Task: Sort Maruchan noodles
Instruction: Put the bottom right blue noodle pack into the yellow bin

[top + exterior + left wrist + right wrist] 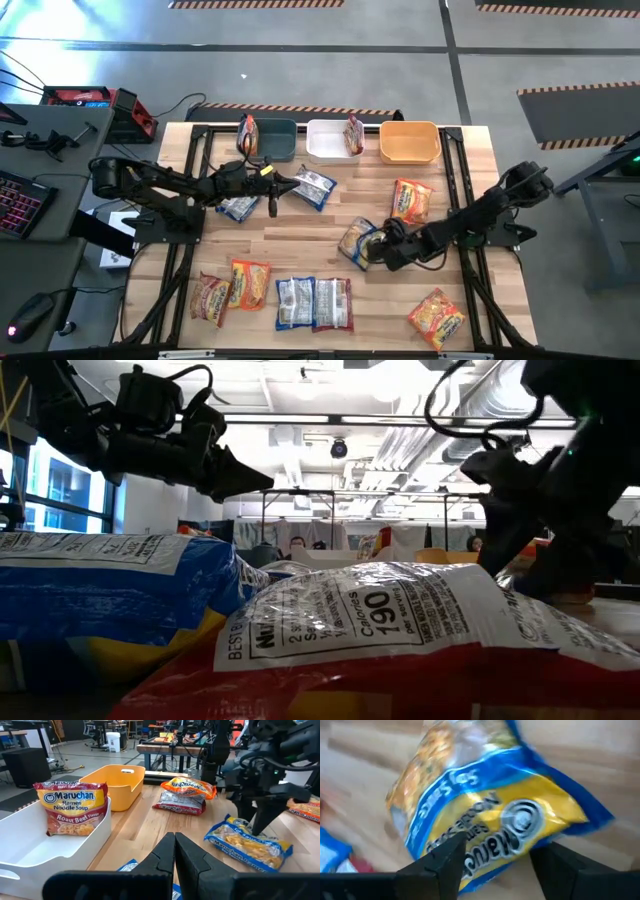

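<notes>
Three bins, eleven packets — right claw spread over one, left claw closed.

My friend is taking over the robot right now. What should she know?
Left gripper: shut, empty, hovering near the blue bin.
Right gripper: open, down around a yellow-blue packet mid-table.
Done: one packet stands in the blue bin, one Roast Beef packet in the white bin.
Orange bin: nothing in it.
Left: about nine packets lie loose on the table, including five along the front edge.
</notes>
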